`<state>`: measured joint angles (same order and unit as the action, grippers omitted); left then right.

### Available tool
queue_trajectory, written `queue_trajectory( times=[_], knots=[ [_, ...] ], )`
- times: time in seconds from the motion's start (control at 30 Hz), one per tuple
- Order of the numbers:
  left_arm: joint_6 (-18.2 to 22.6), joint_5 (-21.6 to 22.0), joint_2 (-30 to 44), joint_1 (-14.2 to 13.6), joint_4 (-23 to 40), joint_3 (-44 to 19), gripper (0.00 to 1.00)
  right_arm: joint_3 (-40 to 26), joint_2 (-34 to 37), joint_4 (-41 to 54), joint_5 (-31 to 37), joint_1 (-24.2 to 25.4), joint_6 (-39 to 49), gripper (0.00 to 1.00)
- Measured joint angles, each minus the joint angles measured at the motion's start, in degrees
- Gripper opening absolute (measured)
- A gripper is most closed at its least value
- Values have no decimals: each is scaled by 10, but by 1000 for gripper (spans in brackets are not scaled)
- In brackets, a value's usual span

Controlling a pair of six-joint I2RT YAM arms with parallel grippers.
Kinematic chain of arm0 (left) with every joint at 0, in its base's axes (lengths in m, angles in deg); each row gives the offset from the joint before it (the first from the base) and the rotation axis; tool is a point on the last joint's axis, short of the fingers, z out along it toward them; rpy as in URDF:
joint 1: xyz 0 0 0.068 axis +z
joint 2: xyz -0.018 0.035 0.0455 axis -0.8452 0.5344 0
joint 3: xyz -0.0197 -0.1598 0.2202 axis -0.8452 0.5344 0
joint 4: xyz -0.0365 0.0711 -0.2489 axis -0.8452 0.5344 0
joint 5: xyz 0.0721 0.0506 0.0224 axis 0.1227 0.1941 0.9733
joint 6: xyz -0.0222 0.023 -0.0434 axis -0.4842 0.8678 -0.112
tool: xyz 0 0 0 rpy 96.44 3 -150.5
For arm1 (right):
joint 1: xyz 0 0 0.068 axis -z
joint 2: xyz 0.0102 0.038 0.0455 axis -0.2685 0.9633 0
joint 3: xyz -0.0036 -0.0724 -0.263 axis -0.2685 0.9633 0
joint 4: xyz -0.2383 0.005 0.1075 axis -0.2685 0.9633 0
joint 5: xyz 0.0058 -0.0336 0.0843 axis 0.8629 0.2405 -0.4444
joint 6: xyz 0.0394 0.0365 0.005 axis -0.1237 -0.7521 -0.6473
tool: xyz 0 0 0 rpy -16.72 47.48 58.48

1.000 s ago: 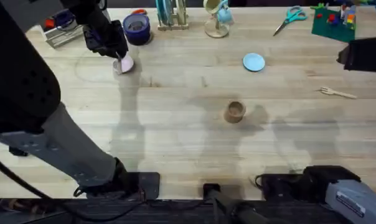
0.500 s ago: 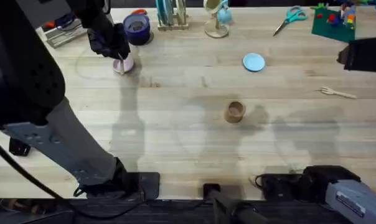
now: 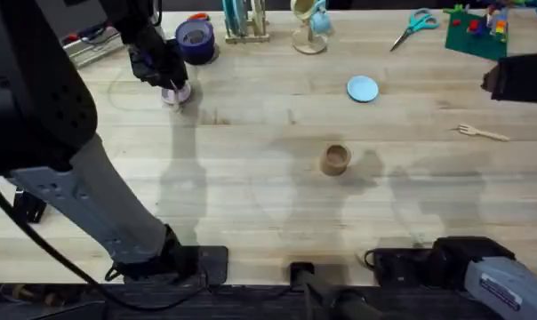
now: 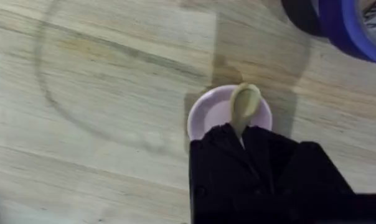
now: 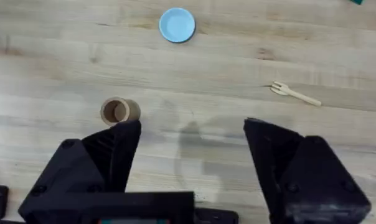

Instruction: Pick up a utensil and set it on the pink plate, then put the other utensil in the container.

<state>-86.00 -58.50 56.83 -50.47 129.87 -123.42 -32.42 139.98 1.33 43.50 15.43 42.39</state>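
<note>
Left wrist cam had the left tool (image 4: 241,134) right down over the pink plate (image 4: 208,113), its black fingers pinched nearly together on the handle of the spoon (image 4: 243,102). The spoon's rounded bowl stuck out past the fingertips and sat over the plate's far rim, though I couldn't tell if it was actually touching the plate. Just beyond the plate was the edge of a dark blue tub (image 4: 343,28).

From overhead, that same tool (image 3: 171,84) was left of centre near the back of the counter (image 3: 251,196), with the plate (image 3: 181,92) peeking out from under it and the blue tub (image 3: 195,41) just behind.

The right tool (image 5: 191,140) was spread wide with nothing between its fingers, hanging high above the counter. Looking down from it, the fork (image 5: 295,94) lay flat on the wood, well apart from everything else, and the wooden cup (image 5: 118,111) stood off to the other side. A light blue plate (image 5: 177,25) sat farther out. Overhead, the fork (image 3: 482,132) was over on the right side, the cup (image 3: 335,160) was around the middle of the counter, and the blue plate (image 3: 363,88) was behind it. Scissors (image 3: 415,25) were along the back edge.
</note>
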Motion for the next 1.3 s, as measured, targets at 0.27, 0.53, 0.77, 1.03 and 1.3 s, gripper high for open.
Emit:
queue_trajectory(
  times=[0.27,0.53,0.77,1.03,1.3],
  knots=[
    [2,0,0,0,0,0,185,0,0,0,0,0,0,996],
    [2,0,0,0,4,-1,244,0,0,0,0,0,0,996],
    [2,-13,0,0,64,-66,301,0,0,0,0,0,0,996],
    [18,-24,-4,-5,186,-172,751,0,0,0,0,0,0,996],
    [27,-26,-65,-39,230,-173,808,0,0,0,0,0,0,995]
  ],
)
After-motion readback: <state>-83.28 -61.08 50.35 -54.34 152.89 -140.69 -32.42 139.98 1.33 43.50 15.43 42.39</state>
